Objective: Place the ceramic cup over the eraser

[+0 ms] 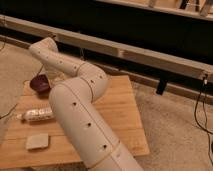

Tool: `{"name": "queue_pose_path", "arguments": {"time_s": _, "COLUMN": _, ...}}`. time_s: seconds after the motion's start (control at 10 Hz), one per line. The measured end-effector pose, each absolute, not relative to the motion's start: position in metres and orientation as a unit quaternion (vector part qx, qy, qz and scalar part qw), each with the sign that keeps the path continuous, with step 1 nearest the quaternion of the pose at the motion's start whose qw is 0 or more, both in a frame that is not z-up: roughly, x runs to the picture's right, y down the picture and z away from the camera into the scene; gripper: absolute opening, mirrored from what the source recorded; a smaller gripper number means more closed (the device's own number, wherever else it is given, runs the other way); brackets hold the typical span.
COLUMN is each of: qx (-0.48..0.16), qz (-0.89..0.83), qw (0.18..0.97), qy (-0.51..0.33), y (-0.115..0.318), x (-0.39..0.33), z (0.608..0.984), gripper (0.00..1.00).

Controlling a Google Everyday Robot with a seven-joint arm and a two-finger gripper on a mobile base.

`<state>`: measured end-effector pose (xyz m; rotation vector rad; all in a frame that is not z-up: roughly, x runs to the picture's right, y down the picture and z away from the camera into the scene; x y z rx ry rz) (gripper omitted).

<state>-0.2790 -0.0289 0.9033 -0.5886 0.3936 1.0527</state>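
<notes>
Wooden bench carries everything. White arm rises from the bottom edge, bends over the bench's middle and reaches back to the far-left corner, where the wrist folds downward. The gripper seems to hang just below that fold, beside the dark maroon bowl, mostly hidden behind the arm link; can't tell whether it is open or closed. The ceramic cup isn't clearly visible; a pale patch by the gripper may be it, not sure. A plastic bottle lies on its side near the left edge, in front of the bowl. A pale flat block, likely the eraser, sits at the front-left corner, well apart from the gripper.
</notes>
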Motion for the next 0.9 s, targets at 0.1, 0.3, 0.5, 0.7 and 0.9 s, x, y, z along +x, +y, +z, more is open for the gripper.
{"name": "queue_pose_path", "arguments": {"time_s": 0.1, "qx": -0.274, "qz": 0.493, "qw": 0.806, "qy": 0.182, "y": -0.031, "x": -0.279, "z": 0.902, "gripper": 0.80}}
{"name": "queue_pose_path", "arguments": {"time_s": 0.3, "qx": -0.274, "qz": 0.494, "qw": 0.806, "qy": 0.177, "y": -0.032, "x": -0.278, "z": 0.901, "gripper": 0.80}}
{"name": "queue_pose_path", "arguments": {"time_s": 0.5, "qx": -0.279, "qz": 0.497, "qw": 0.804, "qy": 0.171, "y": -0.031, "x": -0.278, "z": 0.900, "gripper": 0.80}}
{"name": "queue_pose_path", "arguments": {"time_s": 0.7, "qx": -0.284, "qz": 0.500, "qw": 0.801, "qy": 0.168, "y": -0.030, "x": -0.276, "z": 0.898, "gripper": 0.80}}
{"name": "queue_pose_path", "arguments": {"time_s": 0.9, "qx": -0.282, "qz": 0.506, "qw": 0.799, "qy": 0.164, "y": -0.039, "x": -0.273, "z": 0.890, "gripper": 0.80}}
